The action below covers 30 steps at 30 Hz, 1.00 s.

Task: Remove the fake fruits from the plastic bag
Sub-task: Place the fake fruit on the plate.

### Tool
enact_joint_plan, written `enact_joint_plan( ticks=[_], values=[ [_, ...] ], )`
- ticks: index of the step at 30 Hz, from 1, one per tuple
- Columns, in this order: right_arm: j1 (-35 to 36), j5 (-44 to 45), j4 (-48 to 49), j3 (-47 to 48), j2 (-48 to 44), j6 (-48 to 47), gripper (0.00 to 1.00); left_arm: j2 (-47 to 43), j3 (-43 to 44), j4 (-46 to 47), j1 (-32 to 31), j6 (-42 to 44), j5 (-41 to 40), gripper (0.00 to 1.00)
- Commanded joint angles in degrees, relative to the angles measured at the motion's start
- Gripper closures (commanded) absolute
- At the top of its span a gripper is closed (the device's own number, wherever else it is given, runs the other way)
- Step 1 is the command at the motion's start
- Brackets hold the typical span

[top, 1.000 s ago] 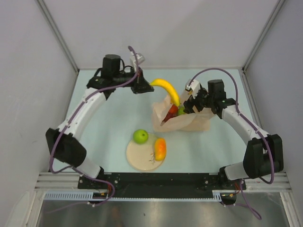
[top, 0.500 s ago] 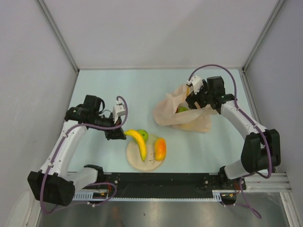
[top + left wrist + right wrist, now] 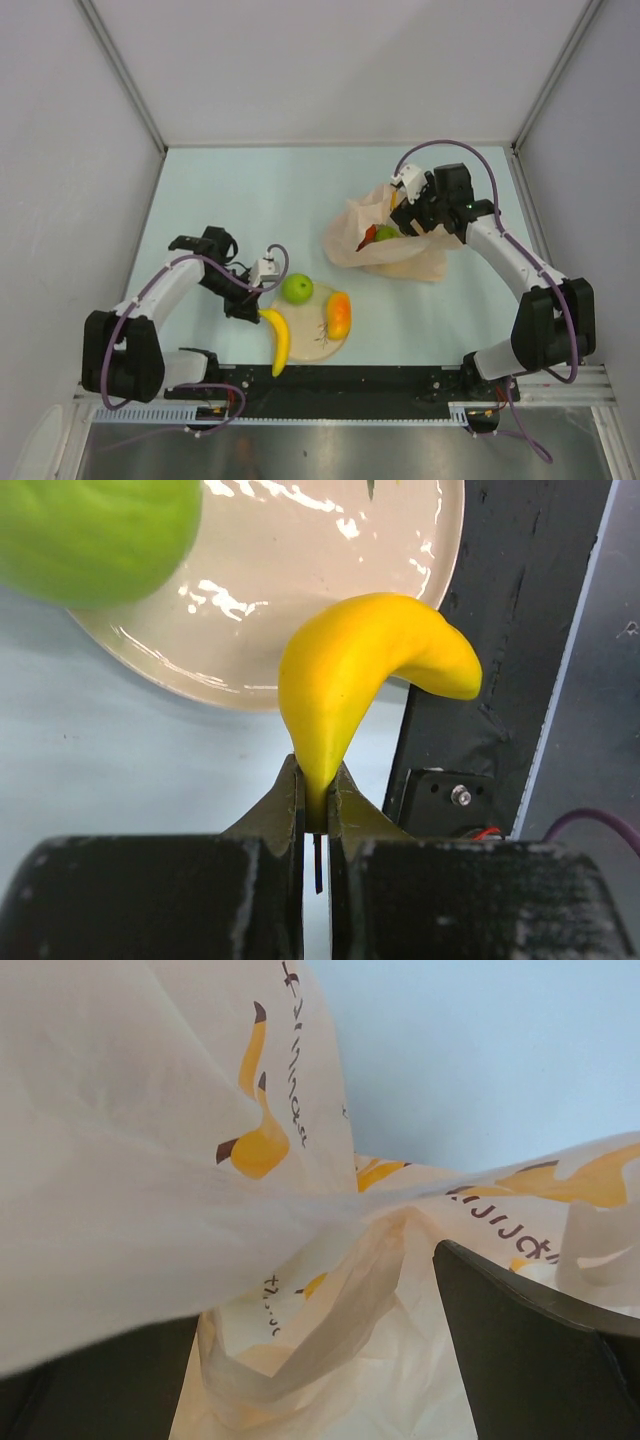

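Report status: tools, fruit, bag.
Left tool shut on banana, at plate edge. Right tool open at bag mouth. Green fruit, red fruit inside bag.

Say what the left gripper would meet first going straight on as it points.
Beyond the banana it holds, the left gripper faces the rim of the plate; height is unclear, so it might pass over.

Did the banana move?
Yes. The banana, pinched in the left claw, came from the bag down to the near-left rim of the plate.
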Motion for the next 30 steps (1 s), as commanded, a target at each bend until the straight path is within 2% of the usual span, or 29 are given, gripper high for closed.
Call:
enact_joint_plan(
  ticks=[1,4,5,9,12,16,19,24,25,30],
  values=[
    [0.57,0.16,-2.00,2.02,-2.54,0.24,0.00,4.68,0.84,8.23,-0.72,0.72,4.99,1.00],
    [0.57,-0.55,-3.06,1.93,-2.89,0.77,0.00,9.24,2.07,7.38,-0.72,-1.40,9.90,1.00],
    [0.49,-0.72,-3.32,1.93,-2.98,0.86,0.00,10.66,2.43,6.41,-0.81,0.95,11.05,1.00],
    [0.40,-0.90,-3.67,1.76,-3.15,1.04,0.00,13.75,4.18,3.86,-2.39,1.41,12.20,1.00],
    [0.40,-1.16,-3.76,1.67,-2.98,0.95,0.00,14.19,4.19,6.47,-2.83,-0.78,12.64,1.00],
    [0.40,-1.60,-3.76,1.50,-2.71,0.69,0.00,14.28,3.22,11.40,-3.71,-4.29,14.49,0.95],
    [0.40,-1.69,-3.94,1.32,-2.98,0.42,0.00,15.59,3.92,10.62,-6.34,-4.39,15.02,0.91],
    [0.13,-2.04,-4.20,0.27,-3.94,0.51,0.00,12.97,3.66,16.57,-11.61,-10.00,12.39,0.90],
    [0.05,-2.21,-4.12,0.00,-4.12,0.60,0.00,11.39,3.57,18.16,-12.23,-13.32,11.16,0.90],
    [-0.04,-2.92,-3.94,-1.67,-5.00,0.86,0.00,7.34,5.67,23.28,-13.73,-17.48,4.23,0.97]
  ],
)
